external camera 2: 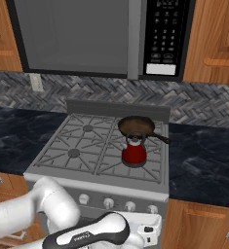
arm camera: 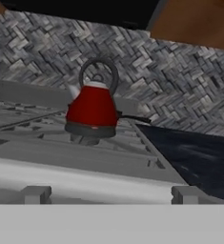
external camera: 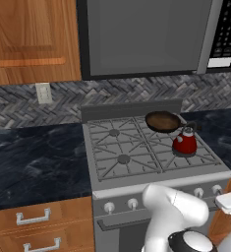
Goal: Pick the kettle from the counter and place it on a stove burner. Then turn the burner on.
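Hand view showed the squat glossy red kettle (arm camera: 91,110) seated on the near right burner, so the wide-open, empty pincer should have sought the matching round knob (external camera 2: 130,205) squarely.

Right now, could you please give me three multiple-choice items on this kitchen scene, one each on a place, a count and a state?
1. Where does the kettle stand?
A. on the counter left of the stove
B. on the stove's front right burner
C. inside the skillet

2. How many knobs line the stove's front panel in the right base view?
A. four
B. two
C. six

3. What state is the kettle in?
A. lying on its side
B. hanging from the claw
C. upright, free of the claw

Answers:
1 B: the red kettle sits on the grate near the front right, just ahead of the brown skillet.
2 A: four round knobs show along the panel.
3 C: in the hand view the kettle stands with its arched handle on top and nothing grips it.
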Tool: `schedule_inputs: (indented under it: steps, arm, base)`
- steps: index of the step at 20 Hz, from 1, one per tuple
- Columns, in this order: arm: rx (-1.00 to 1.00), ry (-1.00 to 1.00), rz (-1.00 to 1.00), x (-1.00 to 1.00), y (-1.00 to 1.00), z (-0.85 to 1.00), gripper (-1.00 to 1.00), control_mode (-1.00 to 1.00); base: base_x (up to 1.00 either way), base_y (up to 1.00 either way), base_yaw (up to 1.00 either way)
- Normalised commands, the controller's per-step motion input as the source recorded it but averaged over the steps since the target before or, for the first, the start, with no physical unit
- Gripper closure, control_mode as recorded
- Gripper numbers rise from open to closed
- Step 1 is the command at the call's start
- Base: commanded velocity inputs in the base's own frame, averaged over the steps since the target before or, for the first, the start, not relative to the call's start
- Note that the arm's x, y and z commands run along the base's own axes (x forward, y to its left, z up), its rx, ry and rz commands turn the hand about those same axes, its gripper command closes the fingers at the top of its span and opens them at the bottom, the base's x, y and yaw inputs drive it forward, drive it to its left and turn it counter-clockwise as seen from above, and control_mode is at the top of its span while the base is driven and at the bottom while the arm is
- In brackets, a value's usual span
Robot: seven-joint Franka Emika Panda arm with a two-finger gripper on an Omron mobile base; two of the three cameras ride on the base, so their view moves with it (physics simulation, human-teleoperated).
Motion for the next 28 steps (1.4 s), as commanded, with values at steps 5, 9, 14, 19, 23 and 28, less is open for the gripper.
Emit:
schedule_inputs:
  steps: [5, 9, 14, 19, 23, 28]
  arm:
    - [0.00, 0.00, 0.00, 0.05, -0.45, -0.31, -1.00, -1.00]
    - [0.00, 0.00, 0.00, 0.02, -0.20, -0.30, -1.00, -1.00]
    - [0.00, 0.00, 0.00, 0.00, 0.00, -0.28, -1.00, -1.00]
    - [0.00, 0.00, 0.00, 0.04, 0.00, -0.19, -1.00, -1.00]
    - [0.00, 0.00, -0.01, 0.04, 0.00, -0.01, -1.00, -1.00]
    - [0.00, 0.00, -0.03, 0.01, 0.03, 0.00, -1.00, -1.00]
  base:
    - [0.00, 0.00, 0.00]
    - [0.00, 0.00, 0.00]
    - [0.00, 0.00, 0.00]
    - [0.00, 0.00, 0.00]
    - [0.00, 0.00, 0.00]
    - [0.00, 0.00, 0.00]
